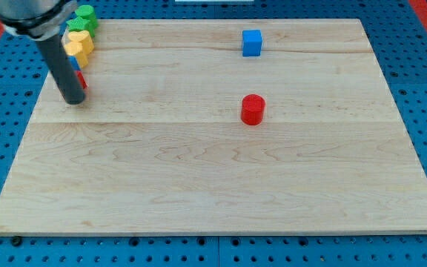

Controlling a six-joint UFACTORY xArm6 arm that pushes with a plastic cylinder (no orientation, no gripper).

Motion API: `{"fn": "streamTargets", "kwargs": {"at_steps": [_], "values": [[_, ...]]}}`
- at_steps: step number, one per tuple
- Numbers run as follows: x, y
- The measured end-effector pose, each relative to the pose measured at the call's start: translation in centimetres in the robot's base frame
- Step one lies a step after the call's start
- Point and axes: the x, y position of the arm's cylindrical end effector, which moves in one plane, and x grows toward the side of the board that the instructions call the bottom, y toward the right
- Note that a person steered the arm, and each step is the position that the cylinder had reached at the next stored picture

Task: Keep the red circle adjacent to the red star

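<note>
Camera view: my tip (73, 100) stood bare, holding nothing, beside a red block (81, 80), shape unclear, at 10 o'clock.
Red circle (252, 109) sat right of centre, well apart; judged light, rigid, slippery; push contact belonged at its 3 o'clock face.

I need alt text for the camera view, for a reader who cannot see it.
A wooden board holds a red circle alone near the middle and a blue cube above it toward the view's top. My tip rests at the view's top left, beside a cluster of green, yellow and partly hidden red blocks, far from the circle.
</note>
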Motion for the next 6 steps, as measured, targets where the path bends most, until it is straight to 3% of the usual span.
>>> {"fn": "streamTargets", "kwargs": {"at_steps": [2, 5, 6], "values": [[-0.5, 6.3], [-2.3, 26.2], [-0.1, 30.8]]}}
